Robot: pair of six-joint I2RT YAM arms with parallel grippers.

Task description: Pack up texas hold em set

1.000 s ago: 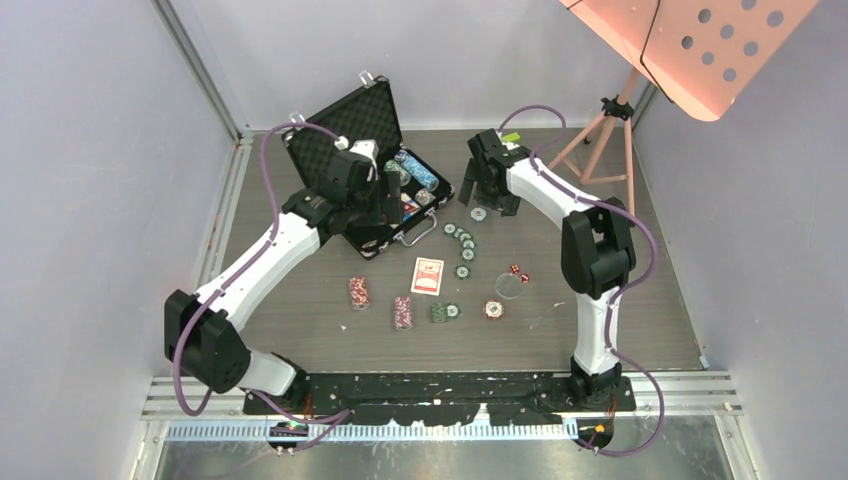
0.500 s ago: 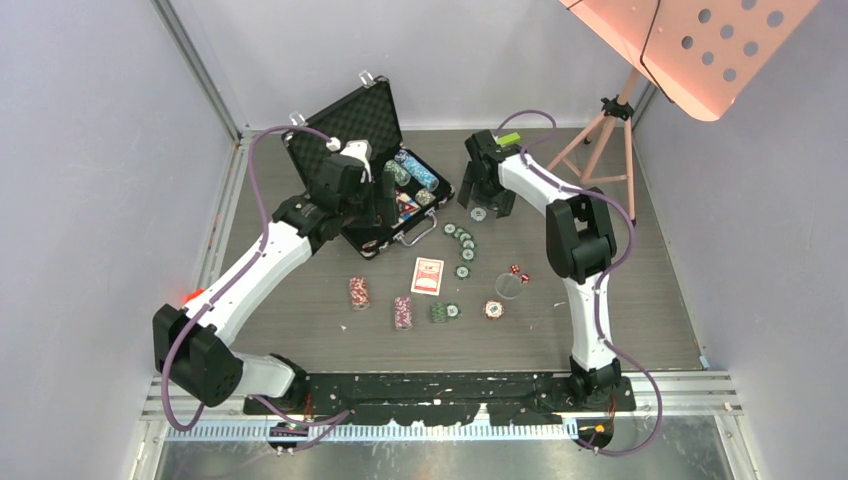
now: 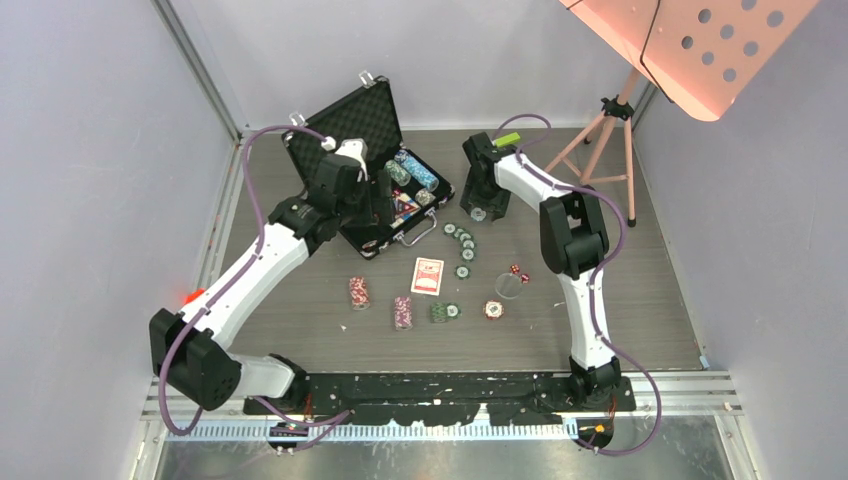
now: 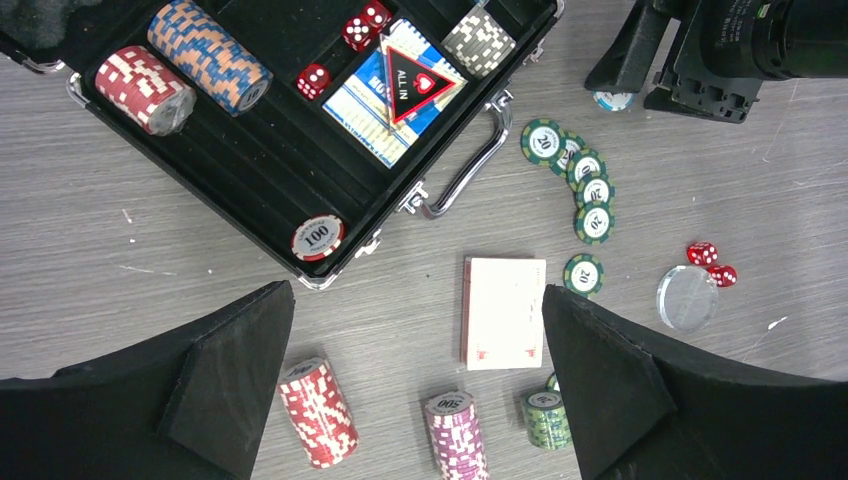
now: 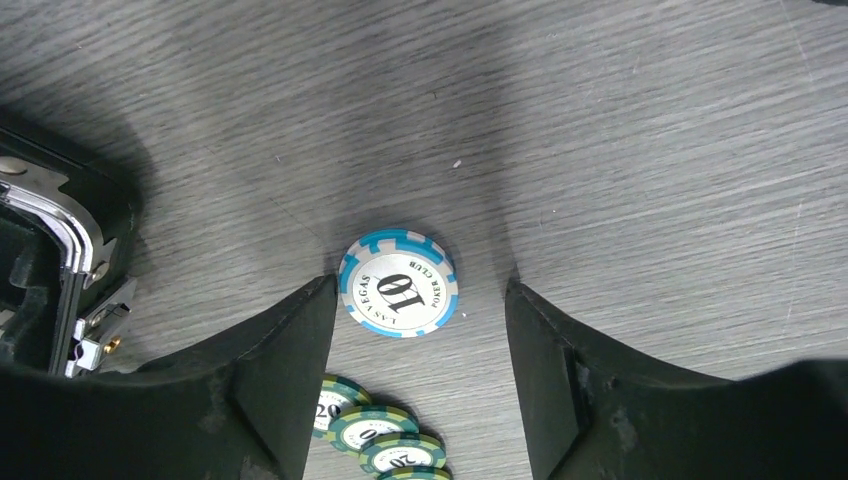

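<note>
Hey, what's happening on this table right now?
Two robot arms are packing a poker set into an open black case. The right gripper straddles a single blue 10 chip on the table, jaws not yet closed on it. The left gripper hovers open and empty near the case. Green chips, a card deck and dice lie loose.

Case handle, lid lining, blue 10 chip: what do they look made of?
Handle: metal, probably chrome-plated; mirror-bright with sharp highlights.
Lid lining: black foam, matte; dimpled egg-crate surface.
10 chip: moulded plastic or clay composite, can't tell which; blue and white edge stripes, smooth printed centre label.
</note>
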